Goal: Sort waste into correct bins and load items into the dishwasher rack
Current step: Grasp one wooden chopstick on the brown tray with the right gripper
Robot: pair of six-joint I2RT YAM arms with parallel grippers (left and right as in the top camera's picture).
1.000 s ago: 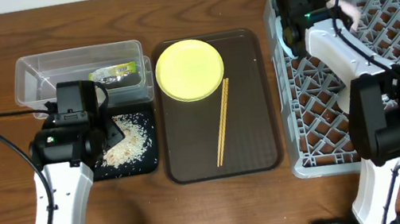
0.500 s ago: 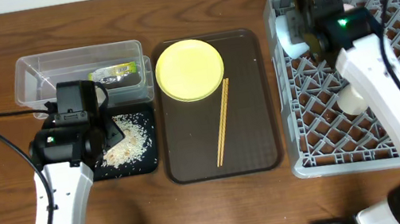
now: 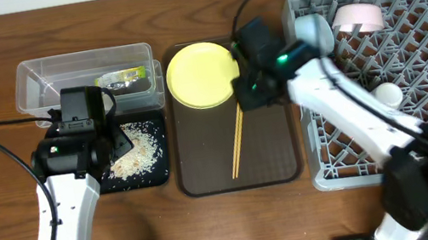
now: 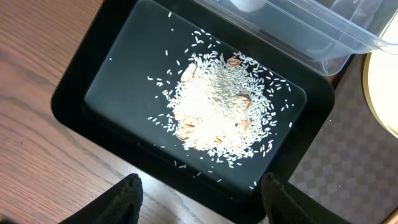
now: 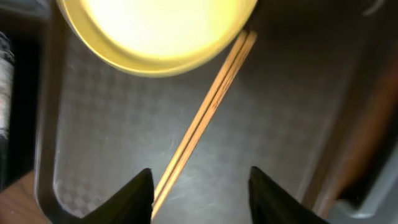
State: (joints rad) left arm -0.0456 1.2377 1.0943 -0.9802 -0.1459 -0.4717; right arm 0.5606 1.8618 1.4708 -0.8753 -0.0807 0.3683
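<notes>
The yellow plate [image 3: 202, 73] and the wooden chopsticks [image 3: 238, 133] lie on the brown tray [image 3: 277, 162]. My right gripper [image 5: 200, 186] is open and empty, above the tray beside the chopsticks [image 5: 205, 112], below the plate [image 5: 155, 31]. The grey rack [image 3: 420, 113] holds the light blue bowl [image 3: 314, 33], the pinkish white bowl [image 3: 357, 16] and the small white cup [image 3: 386, 94]. My left gripper [image 4: 199, 199] is open and empty at the near edge of the black tray [image 4: 93, 81], which holds rice [image 4: 211, 106]. The clear tub [image 3: 44, 82] holds the green-and-yellow wrapper [image 3: 123, 77]. The white scrap is not visible.
The left arm [image 3: 64, 204] stands over the table's front left. The right arm [image 3: 351, 115] reaches from the rack's front across to the brown tray. The rack's right half is open lattice.
My right gripper has swung left from the rack's far-left corner to over the brown tray. The light blue bowl now stands free in the rack. The left arm has not moved.
</notes>
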